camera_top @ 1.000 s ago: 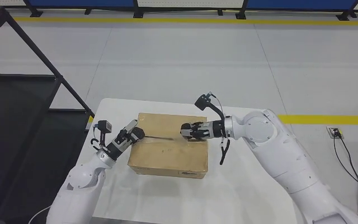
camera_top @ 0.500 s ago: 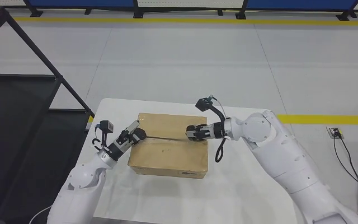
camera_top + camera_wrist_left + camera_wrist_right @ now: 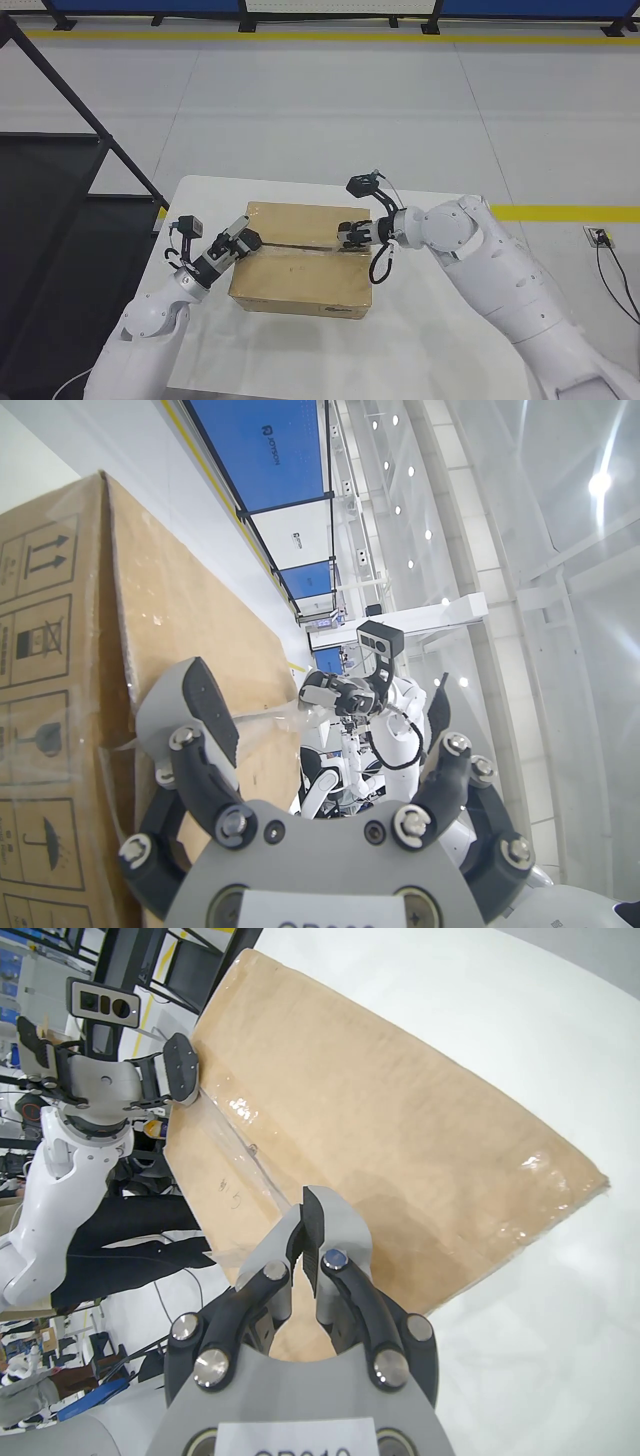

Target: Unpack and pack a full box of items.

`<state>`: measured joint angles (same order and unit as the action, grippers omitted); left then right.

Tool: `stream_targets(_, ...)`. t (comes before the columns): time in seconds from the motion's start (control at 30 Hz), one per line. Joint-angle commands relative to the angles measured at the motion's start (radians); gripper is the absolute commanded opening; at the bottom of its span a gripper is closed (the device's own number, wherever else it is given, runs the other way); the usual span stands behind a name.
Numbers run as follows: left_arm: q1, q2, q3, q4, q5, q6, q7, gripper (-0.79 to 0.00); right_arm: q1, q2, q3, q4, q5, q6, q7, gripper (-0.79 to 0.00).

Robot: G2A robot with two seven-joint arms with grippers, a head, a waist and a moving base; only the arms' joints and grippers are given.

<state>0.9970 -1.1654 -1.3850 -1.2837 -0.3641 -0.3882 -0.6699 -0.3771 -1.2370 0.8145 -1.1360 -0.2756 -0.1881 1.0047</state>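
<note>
A closed brown cardboard box (image 3: 300, 272) stands on the white table (image 3: 440, 340). A strip of clear tape (image 3: 250, 1163) runs along its top seam and lifts off toward my right gripper (image 3: 306, 1228), which is shut on the tape's end above the right part of the box top. My left gripper (image 3: 325, 715) is open at the box's left end (image 3: 245, 240). One of its fingers (image 3: 210, 705) rests against the top edge by the seam; the other finger (image 3: 440, 720) is in the air.
A black metal frame (image 3: 60, 150) stands off the table's left side. Bare table lies in front of and to the right of the box. The table's far edge (image 3: 300, 182) is close behind the box.
My right gripper has drawn back a little to the right along the seam, still over the box top, with the tape end. The left gripper has barely moved.
</note>
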Motion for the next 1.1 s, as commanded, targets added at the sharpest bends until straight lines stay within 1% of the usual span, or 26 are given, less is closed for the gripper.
stream_targets(0.0,0.002,0.000,0.000,-0.002,-0.001,-0.001,0.000,0.000,-0.004,0.001,-0.003,-0.014,-0.018,0.000,0.007,-0.748)
stream_targets(0.03,0.003,0.000,0.000,-0.002,-0.001,-0.001,0.000,0.000,-0.005,0.001,-0.002,-0.018,-0.021,-0.001,0.012,-0.714)
stream_targets(0.07,0.003,0.000,0.000,-0.003,-0.001,-0.001,0.000,0.000,-0.006,0.002,0.000,-0.024,-0.025,-0.003,0.016,-0.659)
stream_targets(0.1,0.004,0.000,0.000,-0.003,-0.001,-0.001,0.000,0.000,-0.008,0.003,0.002,-0.030,-0.028,-0.004,0.018,-0.628)
stream_targets(0.17,0.005,0.000,-0.001,-0.005,-0.001,-0.001,0.000,0.000,-0.014,0.007,0.010,-0.042,-0.037,-0.004,0.022,-0.523)
stream_targets(0.23,0.006,0.000,-0.001,-0.007,-0.003,-0.002,0.000,0.000,-0.023,0.011,0.020,-0.058,-0.045,-0.004,0.022,-0.465)
stream_targets(0.3,0.007,0.001,-0.001,-0.008,-0.002,-0.004,-0.001,0.000,-0.032,0.016,0.032,-0.072,-0.056,-0.004,0.023,-0.443)
stream_targets(0.37,0.008,0.001,-0.001,-0.010,-0.003,-0.004,-0.002,0.000,-0.042,0.021,0.042,-0.088,-0.073,0.002,0.021,-0.459)
stream_targets(0.53,0.010,0.000,0.002,-0.016,-0.005,-0.004,-0.002,0.000,-0.075,0.035,0.078,-0.137,-0.116,0.026,-0.018,-0.446)
stream_targets(0.6,0.011,0.000,0.002,-0.019,-0.004,-0.005,-0.002,0.000,-0.099,0.042,0.107,-0.172,-0.125,0.021,-0.065,-0.456)
stream_targets(0.7,0.014,0.001,0.001,-0.024,-0.004,-0.006,-0.001,0.000,-0.156,0.055,0.150,-0.248,-0.141,-0.018,-0.140,-0.502)
stream_targets(0.77,0.016,0.001,0.000,-0.027,-0.006,-0.006,-0.002,0.000,-0.199,0.063,0.171,-0.303,-0.156,-0.053,-0.181,-0.499)
stream_targets(0.8,0.016,0.001,-0.001,-0.027,-0.006,-0.006,-0.002,0.000,-0.218,0.067,0.178,-0.329,-0.153,-0.081,-0.185,-0.548)
stream_targets(0.87,0.018,0.001,-0.002,-0.029,-0.006,-0.007,0.000,0.000,-0.244,0.073,0.188,-0.352,-0.138,-0.119,-0.160,-0.733)
stream_targets(0.9,0.018,0.001,-0.002,-0.029,-0.006,-0.007,0.000,0.000,-0.250,0.075,0.188,-0.358,-0.126,-0.128,-0.135,-0.785)
stream_targets(0.97,0.019,0.001,-0.002,-0.030,-0.006,-0.006,0.001,0.000,-0.252,0.076,0.182,-0.358,-0.103,-0.144,-0.086,-0.785)
stream_targets(1.07,0.019,0.001,-0.002,-0.031,-0.008,-0.005,-0.002,0.000,-0.244,0.074,0.167,-0.336,-0.089,-0.136,-0.052,-0.785)
